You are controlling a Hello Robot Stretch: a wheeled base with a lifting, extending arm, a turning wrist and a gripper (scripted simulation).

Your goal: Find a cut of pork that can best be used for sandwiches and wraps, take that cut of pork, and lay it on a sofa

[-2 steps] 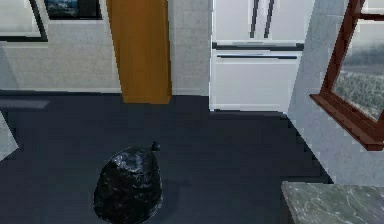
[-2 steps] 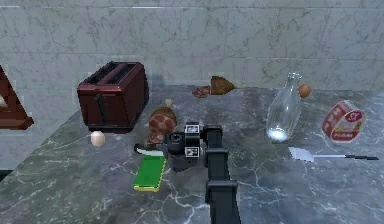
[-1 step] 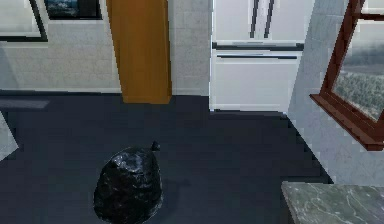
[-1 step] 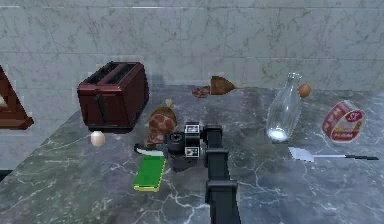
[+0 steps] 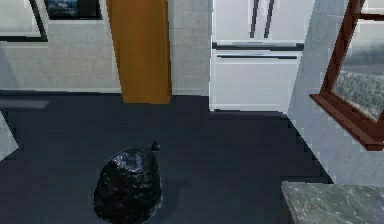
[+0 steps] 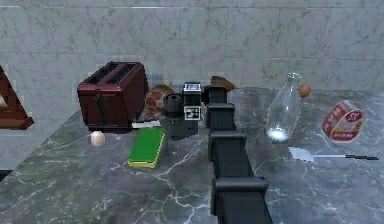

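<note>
Marble countertop [image 6: 60, 185]: gripper [image 6: 172, 112] near a reddish-brown item [image 6: 158, 98], possibly pork, toaster [image 6: 112, 90] just beside; I cannot tell whether it holds anything.

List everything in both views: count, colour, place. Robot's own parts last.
Door: one, orange-brown, forward view's far wall.
Fridge: one, white, beside the door.
Window: one, brown-framed, forward view's right.
Bag: one, black, on the floor.
Counter: one, grey marble, arm side view.
Toaster: one, dark red, counter's left.
Bottle: one, clear, upright, counter's right.
Egg-shaped things: two, tan, by toaster and by bottle.
Sponge: one, green, before the toaster.
Reddish lump: one, red-brown, right of the toaster.
Round pack: one, red-and-white, counter's right.
Utensil: one, pale, counter's right.
Arm: one, dark, bottom edge upward.
Gripper: one, dark; holding anything: cannot tell.
</note>
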